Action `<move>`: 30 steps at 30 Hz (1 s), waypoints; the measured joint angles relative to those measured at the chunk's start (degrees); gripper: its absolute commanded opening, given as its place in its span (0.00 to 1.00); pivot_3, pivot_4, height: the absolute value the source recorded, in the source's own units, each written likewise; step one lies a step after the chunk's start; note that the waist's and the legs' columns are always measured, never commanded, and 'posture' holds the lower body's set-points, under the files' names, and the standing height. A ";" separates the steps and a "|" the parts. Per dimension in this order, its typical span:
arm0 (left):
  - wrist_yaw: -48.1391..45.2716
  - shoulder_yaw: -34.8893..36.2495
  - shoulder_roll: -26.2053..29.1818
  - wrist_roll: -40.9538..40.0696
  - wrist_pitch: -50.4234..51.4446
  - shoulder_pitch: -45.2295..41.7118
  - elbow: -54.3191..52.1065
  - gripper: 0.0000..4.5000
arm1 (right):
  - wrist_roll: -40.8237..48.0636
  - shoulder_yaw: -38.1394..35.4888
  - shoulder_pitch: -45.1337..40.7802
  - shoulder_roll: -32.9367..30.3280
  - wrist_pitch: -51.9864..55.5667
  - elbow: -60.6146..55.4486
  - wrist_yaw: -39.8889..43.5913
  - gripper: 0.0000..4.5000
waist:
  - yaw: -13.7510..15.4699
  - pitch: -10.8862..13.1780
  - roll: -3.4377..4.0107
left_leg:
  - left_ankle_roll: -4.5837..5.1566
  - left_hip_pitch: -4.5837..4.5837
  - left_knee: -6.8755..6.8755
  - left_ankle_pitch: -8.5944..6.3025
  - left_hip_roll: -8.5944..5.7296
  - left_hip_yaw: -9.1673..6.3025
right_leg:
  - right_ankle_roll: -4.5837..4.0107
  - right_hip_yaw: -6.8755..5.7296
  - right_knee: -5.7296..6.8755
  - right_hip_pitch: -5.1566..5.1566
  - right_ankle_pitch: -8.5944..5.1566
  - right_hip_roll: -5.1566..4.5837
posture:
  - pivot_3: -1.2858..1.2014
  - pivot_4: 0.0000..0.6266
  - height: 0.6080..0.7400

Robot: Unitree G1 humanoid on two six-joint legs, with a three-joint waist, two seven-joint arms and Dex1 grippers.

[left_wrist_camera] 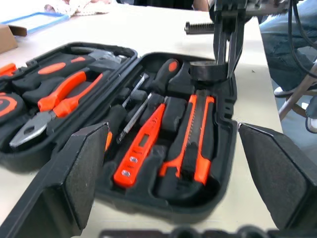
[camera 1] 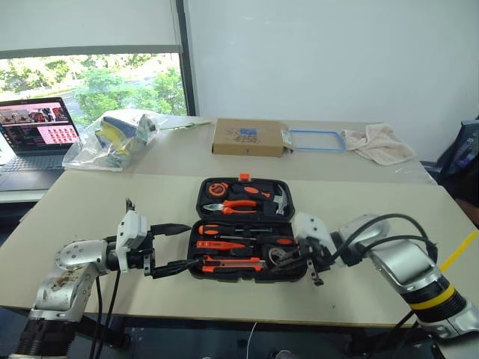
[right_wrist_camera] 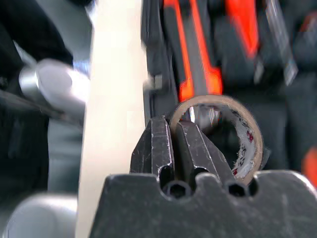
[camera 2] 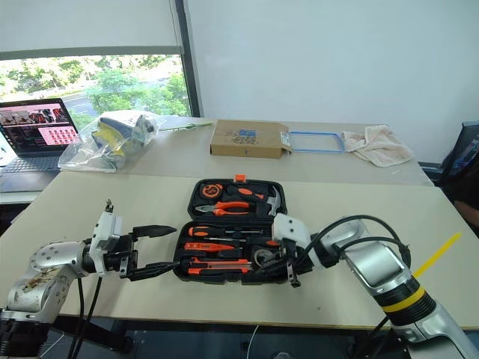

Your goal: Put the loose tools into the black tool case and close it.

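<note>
Tool case: you have the black tool case [camera 1: 245, 228] lying open on the beige table [camera 1: 90, 202], lid half away from you, tray half toward you.
Lid half: orange-handled pliers [camera 1: 236, 206] and a small hammer [camera 1: 278, 199] sit in their recesses.
Tray half: your two screwdrivers [left_wrist_camera: 166, 74] lie at the far side, the slim orange tester screwdriver [left_wrist_camera: 141, 145] in the middle, the orange-black utility knife [left_wrist_camera: 193, 144] along the near edge.
Tape roll: the small dark tape roll [right_wrist_camera: 233, 134] is at the tray's right end, over the case; whether it rests in its recess is hard to judge.
Right gripper: your right gripper [right_wrist_camera: 173, 144] has its fingers pressed together, pinching the tape roll's wall, one finger inside the ring.
Left gripper: your left gripper [camera 1: 174, 248] is spread wide, holds nothing, and sits just beside the case's left end, pointing at it.
Behind: a flat cardboard box [camera 1: 248, 137] lies on the farther table.
</note>
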 measured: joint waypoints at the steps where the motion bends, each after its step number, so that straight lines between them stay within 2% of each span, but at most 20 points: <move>1: -0.06 0.09 0.13 0.00 -0.08 0.11 0.00 1.00 | -0.54 0.01 -0.16 -0.46 0.00 0.08 -0.02 0.02 | -0.01 0.00 -0.01 | 0.00 0.01 0.01 0.00 0.00 0.00 | 0.00 -0.04 -0.01 0.00 0.00 0.00 | 0.52 0.24 1.00; 10: -0.77 0.20 0.69 0.11 -1.72 1.00 1.57 1.00 | -5.02 3.35 -1.45 -1.35 -0.87 1.59 0.32 0.02 | -0.17 -0.02 -0.03 | -0.02 0.12 0.05 0.01 0.02 0.00 | -0.01 -0.11 -0.01 0.08 0.00 0.00 | 0.52 0.24 1.00; 17: -1.71 0.42 0.71 0.25 -4.75 1.38 4.72 1.00 | -5.61 3.15 -2.73 -0.55 -0.63 2.47 -0.92 0.54 | -0.21 -0.05 -0.09 | -0.03 0.23 0.05 0.02 0.04 -0.01 | -0.07 -0.12 0.03 0.14 0.03 0.00 | 0.52 0.24 1.00; 23: -1.70 0.88 0.77 0.25 -5.55 3.15 5.45 1.00 | -0.47 -2.20 -0.46 -0.96 -2.26 3.48 2.28 0.98 | -0.09 -0.05 -0.08 | 0.00 0.08 0.05 0.00 0.05 -0.03 | -0.06 -0.24 0.03 0.05 0.03 -0.01 | 0.52 0.24 1.00; 30: 1.44 4.39 1.45 0.08 -4.76 4.21 5.36 1.00 | 10.23 -16.55 4.35 -0.81 -7.15 6.00 5.54 1.00 | -0.10 -0.05 -0.08 | 0.06 -0.01 0.04 -0.03 0.07 -0.05 | -0.03 -0.34 0.00 0.06 0.05 -0.02 | 0.52 0.24 1.00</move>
